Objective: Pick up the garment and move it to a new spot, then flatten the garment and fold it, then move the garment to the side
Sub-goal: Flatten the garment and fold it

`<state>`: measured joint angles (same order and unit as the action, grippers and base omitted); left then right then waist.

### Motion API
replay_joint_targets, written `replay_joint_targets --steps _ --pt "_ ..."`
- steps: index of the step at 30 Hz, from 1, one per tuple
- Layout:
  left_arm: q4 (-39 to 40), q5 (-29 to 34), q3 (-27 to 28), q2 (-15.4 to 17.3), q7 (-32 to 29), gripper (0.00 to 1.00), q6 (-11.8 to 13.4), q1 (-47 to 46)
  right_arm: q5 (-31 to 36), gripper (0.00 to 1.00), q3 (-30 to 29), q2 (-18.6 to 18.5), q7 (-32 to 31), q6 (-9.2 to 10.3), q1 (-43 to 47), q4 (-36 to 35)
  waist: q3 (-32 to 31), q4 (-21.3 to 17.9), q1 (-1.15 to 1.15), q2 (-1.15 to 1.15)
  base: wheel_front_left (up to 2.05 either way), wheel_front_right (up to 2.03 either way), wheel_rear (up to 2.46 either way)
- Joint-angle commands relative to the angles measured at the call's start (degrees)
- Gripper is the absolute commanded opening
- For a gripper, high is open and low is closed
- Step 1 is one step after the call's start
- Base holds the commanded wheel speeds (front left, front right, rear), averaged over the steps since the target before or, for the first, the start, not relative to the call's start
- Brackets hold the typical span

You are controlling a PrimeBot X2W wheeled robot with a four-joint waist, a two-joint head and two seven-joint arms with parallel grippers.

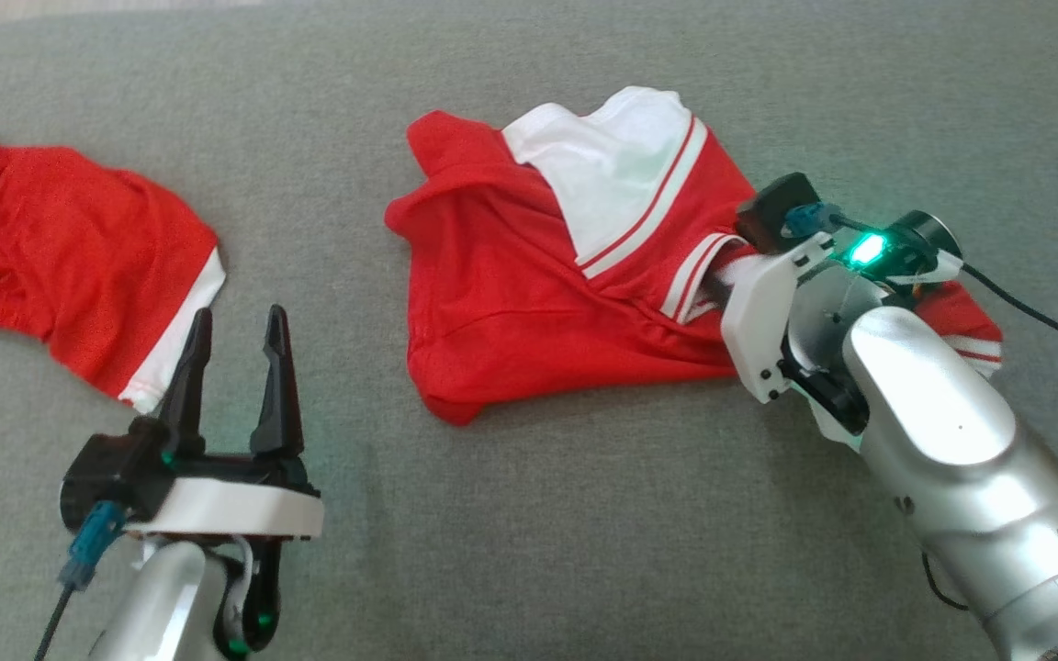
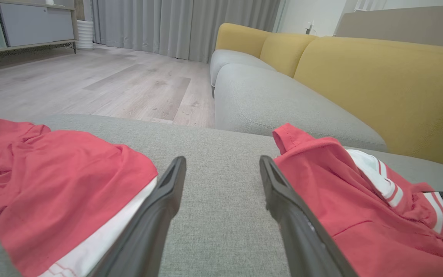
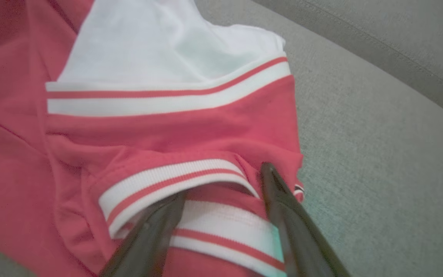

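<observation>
- Garment (image 1: 511, 303), red with white panels and red-and-white striped bands, lies crumpled near the middle of the grey sofa seat (image 1: 584, 532), its white part folded up on top.
- Right gripper (image 3: 223, 182) is at the garment's right edge. Its two dark fingers stand apart with a striped band lying between them; one fingertip is tucked under a striped cuff fold, and the cloth is not pinched.
- Left gripper (image 1: 240, 317) hovers over bare seat with its fingers spread wide and nothing held, between the garment and a second red garment (image 1: 79, 248).
- That second red garment lies well to the left, with a white hem near the left gripper.
- Yellow backrest (image 2: 379, 84) and wooden floor (image 2: 90, 77) show beyond.
</observation>
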<state>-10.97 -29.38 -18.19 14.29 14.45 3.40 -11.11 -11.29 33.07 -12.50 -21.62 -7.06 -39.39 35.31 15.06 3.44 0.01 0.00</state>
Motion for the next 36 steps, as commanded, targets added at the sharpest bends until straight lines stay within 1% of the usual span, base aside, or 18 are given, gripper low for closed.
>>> replay_joint_targets --steps 1,5,8,11,13,21,22,23,27,30,31,33,36 --pt "1.3 0.5 2.5 0.6 0.5 1.0 -0.3 -2.2 -0.5 0.0 0.4 0.7 0.2 -0.43 -1.2 -0.7 0.3 0.5 -0.01 0.0 0.0 0.0 0.0" --pt "0.8 1.0 2.8 -0.1 0.5 1.0 -0.9 -2.6 -2.2 0.0 -2.0 0.9 1.9 -0.43 -3.1 1.5 0.4 0.9 -0.01 0.0 0.0 0.0 0.0" --pt "0.7 1.3 3.1 -0.4 0.5 1.0 -1.3 -2.9 -3.4 0.0 -6.3 1.0 4.5 -0.43 -5.0 2.6 0.7 1.2 -0.01 0.0 0.0 0.0 0.0" --pt "0.7 1.8 3.5 -0.7 0.5 1.0 -1.7 -3.3 -3.4 0.0 -11.2 1.0 7.5 -0.43 -7.9 4.5 1.1 1.4 -0.01 0.0 0.0 0.0 0.0" --pt "0.6 2.1 3.5 -0.9 0.5 1.0 -2.0 -3.5 -3.2 0.0 -13.4 1.3 8.9 -0.43 -10.0 6.1 1.4 1.7 -0.01 0.0 0.0 0.0 0.0" --pt "-0.4 3.2 3.7 -2.0 0.5 1.0 -3.4 -4.8 -2.4 0.0 -18.2 2.5 16.5 -0.43 -17.3 12.4 2.4 3.3 -0.01 0.0 0.0 0.0 0.0" --pt "-0.5 3.4 3.8 -2.2 0.5 1.0 -3.5 -4.9 -2.1 0.61 -18.3 2.7 17.1 -0.43 -17.8 13.5 2.4 3.4 -0.01 0.0 0.0 0.0 0.0" --pt "-0.6 3.5 3.9 -2.3 0.5 1.0 -3.6 -5.0 -2.1 1.0 -18.5 3.0 17.5 -0.43 -18.0 14.6 2.4 3.5 -0.01 0.0 0.0 0.0 0.0" --pt "-1.3 3.9 4.5 -2.8 0.5 1.0 -3.9 -4.5 -2.3 1.0 -17.5 3.3 19.4 -0.43 -17.5 17.3 1.2 3.3 -0.01 0.0 0.0 0.0 0.0" --pt "-1.9 4.2 5.7 -2.9 0.5 1.0 -4.0 -3.4 -3.7 1.0 -17.2 3.2 20.3 -0.43 -14.9 18.1 -0.8 2.3 -0.01 0.0 0.0 0.0 0.0" --pt "-1.9 4.2 5.7 -2.9 0.5 1.0 -4.0 -3.4 -3.7 1.0 -17.2 3.2 20.3 -0.43 -14.9 18.1 -0.8 2.3 -0.01 0.0 0.0 0.0 0.0" --pt "-2.1 4.4 6.5 -2.8 0.5 1.0 -3.9 -2.2 -5.6 1.0 -17.8 3.4 20.8 -0.43 -12.1 17.9 -2.5 1.2 -0.01 0.0 0.0 0.0 0.0" --pt "-2.0 5.0 7.3 -2.5 0.5 1.0 -3.7 -0.1 -7.1 1.0 -18.3 3.4 22.8 -0.43 -7.4 15.6 -4.8 -0.6 -0.01 0.0 0.0 0.0 0.0"
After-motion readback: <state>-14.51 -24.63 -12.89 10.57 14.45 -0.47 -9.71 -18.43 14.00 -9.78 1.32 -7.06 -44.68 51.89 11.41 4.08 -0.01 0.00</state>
